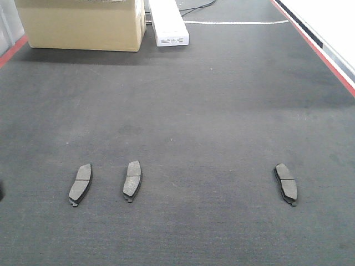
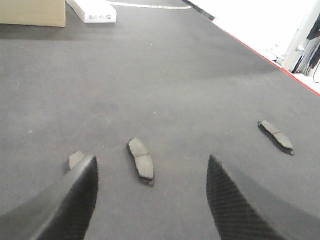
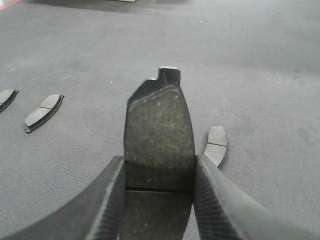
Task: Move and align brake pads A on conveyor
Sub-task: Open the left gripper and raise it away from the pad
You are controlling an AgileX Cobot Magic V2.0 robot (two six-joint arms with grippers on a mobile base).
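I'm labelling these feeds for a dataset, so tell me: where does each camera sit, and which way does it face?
Exterior front-facing: raised, looks down along the conveyor at three brake pads; only a blurred bit of the left gripper shows, at the left edge.
Left wrist-mounted: behind the open left gripper, low, facing the middle pad.
Right wrist-mounted: behind the right gripper, which clamps a fourth pad.
All share the lone right-hand pad.

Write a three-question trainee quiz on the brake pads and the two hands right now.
1. How many brake pads lie on the conveyor in the front view?
2. True or false: the right hand is empty.
3. The left hand is: A) open, B) shut on a pad.

Key:
1. Three: left pad, middle pad, right pad.
2. False; it grips a fourth pad.
3. A.
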